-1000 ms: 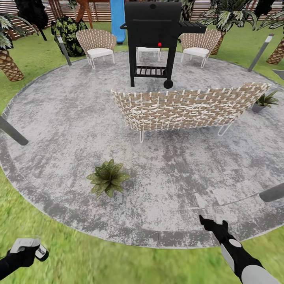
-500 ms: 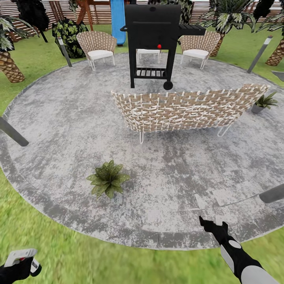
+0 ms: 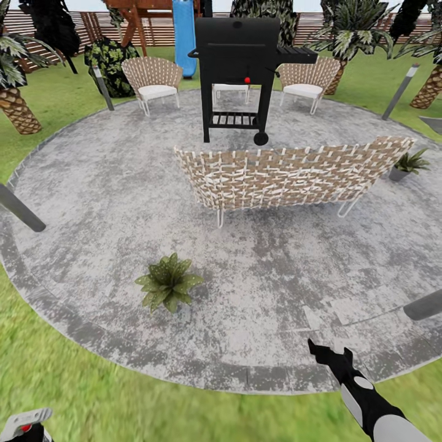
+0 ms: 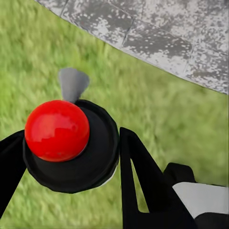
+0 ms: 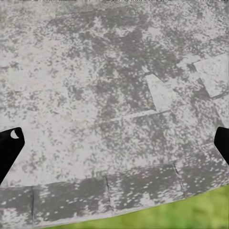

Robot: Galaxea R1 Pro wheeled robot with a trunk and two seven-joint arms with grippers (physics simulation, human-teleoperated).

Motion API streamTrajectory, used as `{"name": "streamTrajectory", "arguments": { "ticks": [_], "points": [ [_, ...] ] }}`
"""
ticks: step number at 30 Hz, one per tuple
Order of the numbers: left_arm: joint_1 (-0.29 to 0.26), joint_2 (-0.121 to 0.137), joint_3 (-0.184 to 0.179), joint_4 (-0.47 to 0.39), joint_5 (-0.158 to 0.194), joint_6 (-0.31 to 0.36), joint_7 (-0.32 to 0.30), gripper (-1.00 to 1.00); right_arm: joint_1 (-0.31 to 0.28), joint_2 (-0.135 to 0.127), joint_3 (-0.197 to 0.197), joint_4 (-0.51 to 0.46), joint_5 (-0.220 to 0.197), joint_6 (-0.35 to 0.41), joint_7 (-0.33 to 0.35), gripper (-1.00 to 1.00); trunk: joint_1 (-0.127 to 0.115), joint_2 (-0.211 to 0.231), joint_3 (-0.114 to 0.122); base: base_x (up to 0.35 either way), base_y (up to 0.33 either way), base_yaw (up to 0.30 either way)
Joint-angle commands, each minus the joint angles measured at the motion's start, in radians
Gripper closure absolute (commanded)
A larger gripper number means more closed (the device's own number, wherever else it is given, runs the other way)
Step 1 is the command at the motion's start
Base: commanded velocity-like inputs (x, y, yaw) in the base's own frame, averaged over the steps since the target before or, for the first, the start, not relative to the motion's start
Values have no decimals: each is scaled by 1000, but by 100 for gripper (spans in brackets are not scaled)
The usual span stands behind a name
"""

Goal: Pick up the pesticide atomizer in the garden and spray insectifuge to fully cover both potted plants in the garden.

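The round grey stone patio [image 3: 92, 184] fills most of the head view, ringed by green lawn [image 3: 123, 405] with a brown slatted fence [image 3: 37, 21] at the back. On the patio stand a wicker sofa [image 3: 282, 175], a black grill [image 3: 236, 67] and two wicker chairs [image 3: 152, 80] behind it. One potted plant [image 3: 167, 282] sits on the stone near the patio's front edge; the other potted plant [image 3: 408, 164] sits just beside the sofa's right end. The left gripper [image 4: 95, 162] has its jaws closed around the pesticide atomizer [image 4: 71, 143], whose black top with a red dot faces the wrist camera above the grass. The right gripper [image 5: 114, 148] hangs over the patio edge, jaws spread wide and holding nothing. Compared with a second ago, the left hand sits lower in the head view, now at its bottom corner.
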Motion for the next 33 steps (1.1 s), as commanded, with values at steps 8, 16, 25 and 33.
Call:
{"name": "streamTrajectory", "arguments": {
  "ticks": [8,16,25,33],
  "points": [
    [-1,0,4,41,-2,8,-8,100,-1,1,-8,1,5,-4,7,-100,0,0,12,0,0,0],
    [-1,1,2,93,-2,7,-8,100,-1,2,-7,1,6,-3,8,-100,0,0,25,0,0,0],
    [-1,1,1,97,-2,7,-8,100,-1,3,-7,3,6,-3,7,-100,0,0,39,0,0,0],
    [-1,1,1,97,-2,7,-9,100,-2,3,-7,39,6,-3,7,-100,0,0,51,0,0,0]
  ]
}}
